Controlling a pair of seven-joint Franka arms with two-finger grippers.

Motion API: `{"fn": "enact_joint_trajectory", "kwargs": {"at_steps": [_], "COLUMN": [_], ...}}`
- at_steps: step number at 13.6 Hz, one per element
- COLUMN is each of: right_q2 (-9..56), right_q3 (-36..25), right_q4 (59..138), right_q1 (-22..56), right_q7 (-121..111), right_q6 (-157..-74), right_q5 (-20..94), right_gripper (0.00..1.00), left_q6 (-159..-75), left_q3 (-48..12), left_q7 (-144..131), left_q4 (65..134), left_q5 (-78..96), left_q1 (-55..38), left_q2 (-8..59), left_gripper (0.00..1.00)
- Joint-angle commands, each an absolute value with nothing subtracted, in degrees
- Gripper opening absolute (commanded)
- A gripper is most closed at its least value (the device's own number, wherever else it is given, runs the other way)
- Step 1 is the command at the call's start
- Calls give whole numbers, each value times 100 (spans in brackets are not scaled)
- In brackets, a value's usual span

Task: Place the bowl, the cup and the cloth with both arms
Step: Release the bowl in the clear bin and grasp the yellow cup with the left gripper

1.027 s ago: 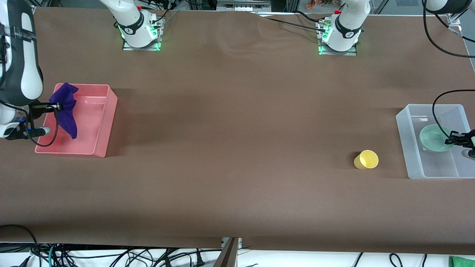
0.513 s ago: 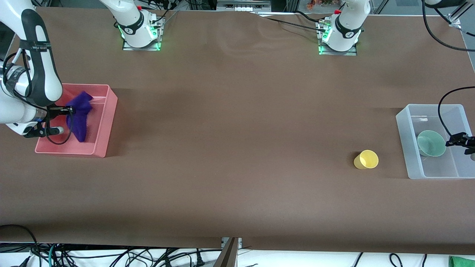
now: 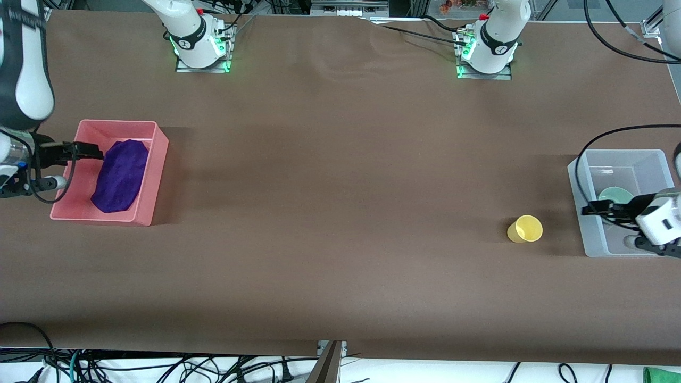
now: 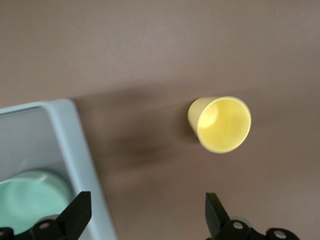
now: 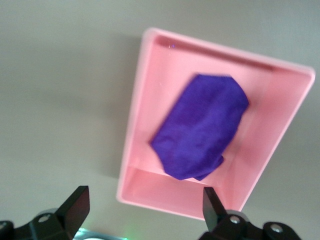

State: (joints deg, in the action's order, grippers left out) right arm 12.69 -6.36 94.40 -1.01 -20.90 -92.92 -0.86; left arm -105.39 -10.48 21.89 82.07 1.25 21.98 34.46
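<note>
The purple cloth point(image 3: 119, 175) lies loose in the pink bin point(image 3: 155, 175) at the right arm's end of the table; it also shows in the right wrist view point(image 5: 202, 125). My right gripper point(image 3: 96, 152) is open and empty over the bin's outer edge, beside the cloth. The mint-green bowl point(image 3: 614, 195) sits in the clear bin point(image 3: 577, 175), partly hidden by my left gripper point(image 3: 589, 210), which is open and empty over the bin's wall. The bowl also shows in the left wrist view point(image 4: 25, 205). The yellow cup point(image 3: 525, 229) point(image 4: 220, 124) sits on the table beside the clear bin.
The brown table point(image 3: 340, 213) stretches wide between the two bins. The two arm bases with green lights point(image 3: 202, 48) point(image 3: 487, 50) stand along the table's edge farthest from the front camera. Black cables hang near both grippers.
My right gripper let go of the cloth, which dropped flat into the pink bin. My left gripper released the bowl in the clear bin and moved across toward the cup.
</note>
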Motion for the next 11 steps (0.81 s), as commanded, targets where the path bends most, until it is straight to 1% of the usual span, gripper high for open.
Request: {"fn": "enact_joint_trajectory", "kwargs": {"at_steps": [1,2,3,5,6,7,8,9,10,11], "right_q2": [1196,1143,1099,1003,985,976,923,914,931,914], "right_q3": [-194,-89,17,35,0,-9,-9,9,78,140], "right_q4": [8799,8720,8588,8281,8166,8052,8042,8051,8051,8051], "right_q1": [-141,-132,-132,-132,-132,-132,-132,-132,-123,-114], "right_q7": [-1672,-1635,-1617,-1600,-1617,-1652,-1661,-1661,-1618,-1565], "right_q6": [-8869,-8772,-8667,-8657,-8744,-8763,-8702,-8779,-8702,-8684], "right_q5": [-53,-35,-18,-79,-114,-140,-149,-149,-228,-324], "right_gripper": [100,100,100,100,100,100,100,100,100,100], "left_q6": [-12096,-12538,-12725,-12788,-12936,-13068,-13104,-13070,-13069,-13061], "left_q3": [-1186,-1282,-1318,-1353,-1354,-1354,-1354,-1354,-1354,-1354], "left_q7": [2145,2092,2083,2100,2170,2188,2171,2119,2075,2074], "left_q4": [9356,9587,9658,9650,9676,9720,9738,9747,9773,9791], "left_q5": [675,755,782,1062,1055,1055,1107,1116,1116,1116], "left_q1": [2303,2303,2303,2285,2276,2285,2303,2294,2259,2259], "left_q2": [3419,3428,3445,3515,3603,3717,3822,3858,3884,3867], "left_gripper": [100,100,100,98,92,83,62,32,7,0]}}
